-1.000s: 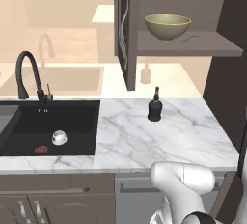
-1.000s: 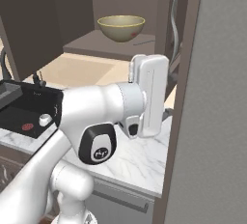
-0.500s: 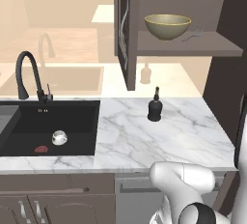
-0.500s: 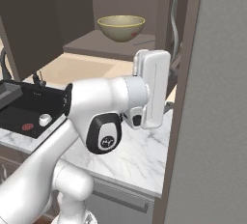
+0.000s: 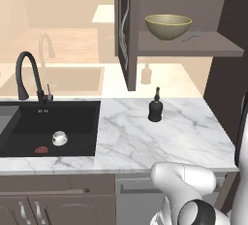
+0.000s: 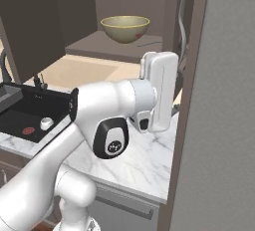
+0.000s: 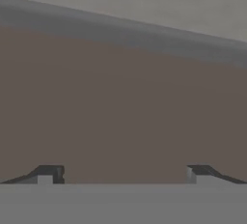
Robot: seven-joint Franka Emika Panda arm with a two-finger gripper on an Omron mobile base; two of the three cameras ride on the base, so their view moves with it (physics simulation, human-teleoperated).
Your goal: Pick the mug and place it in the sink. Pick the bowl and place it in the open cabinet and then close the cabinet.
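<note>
Bowl (image 5: 168, 26) already sits on the open cabinet (image 5: 193, 44) shelf, and the empty, wide-spread gripper (image 7: 120, 175) faces brown panel, so a glancing push could leave it ajar.

One bowl (image 5: 168, 26), one mug (image 5: 59, 137), one soap bottle (image 5: 155, 106), one faucet (image 5: 29, 76).

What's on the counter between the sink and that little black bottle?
Nothing: in the left base view, only bare white marble counter lies between the sink and the black bottle.
</note>
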